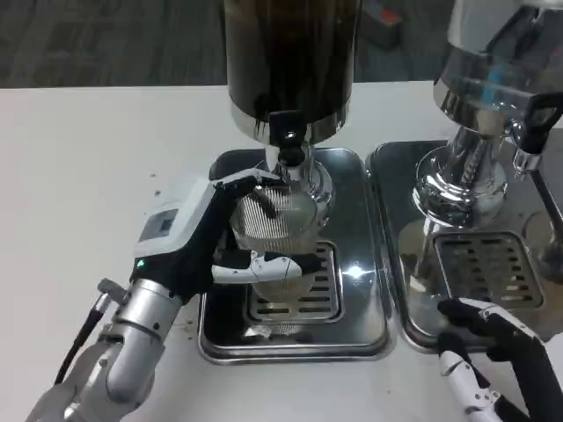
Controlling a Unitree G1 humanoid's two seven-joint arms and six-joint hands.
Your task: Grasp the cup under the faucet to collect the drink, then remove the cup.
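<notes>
A clear ribbed cup (274,230) stands over the drip grate (303,294), just below the black-handled faucet (288,141) of the dark drink dispenser (290,61). My left hand (207,237) grips the cup from the left, with fingers (268,264) wrapped across its front and top rim. The cup's inside is hard to read. My right hand (506,356) rests low at the front right, near the edge of the second tray, holding nothing, its fingers apart.
A steel drip tray (220,338) holds the cup's grate. A second dispenser (493,114) with its own tray (413,325) and grate stands to the right. White table surface lies to the left and front.
</notes>
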